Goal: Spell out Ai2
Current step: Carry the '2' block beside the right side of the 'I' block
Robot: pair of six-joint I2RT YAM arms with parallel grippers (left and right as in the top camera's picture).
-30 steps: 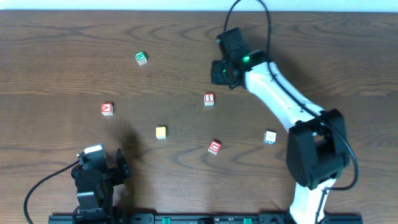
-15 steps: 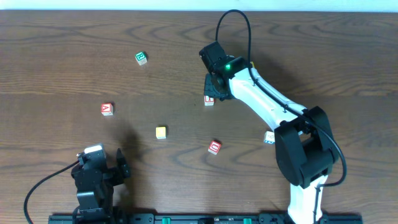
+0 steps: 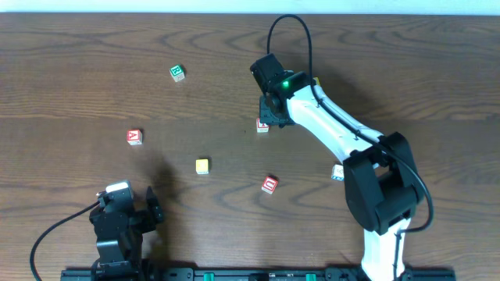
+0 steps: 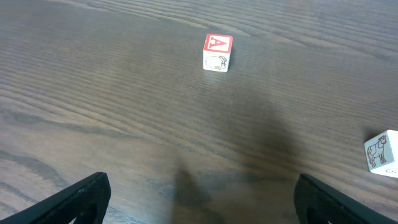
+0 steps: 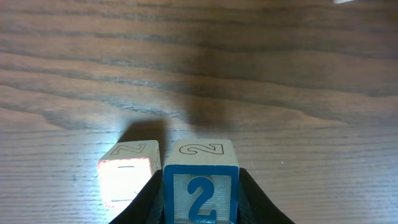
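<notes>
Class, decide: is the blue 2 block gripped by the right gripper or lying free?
Gripped: the right gripper's fingers press both sides of the 2 block, beside the I block. Touching the table: cannot tell.

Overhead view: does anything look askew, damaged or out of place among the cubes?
Nothing is spilled or damaged. The A cube lies far left, well apart from the I cube, where the right gripper holds the 2 cube. The lower red-edged cube sits rotated at an angle.

My right arm (image 3: 336, 117) wears white shells between black joints, with a green light (image 3: 287, 80) and a looping black cable (image 3: 287, 17); my left gripper (image 4: 202, 200) seems mostly black.
</notes>
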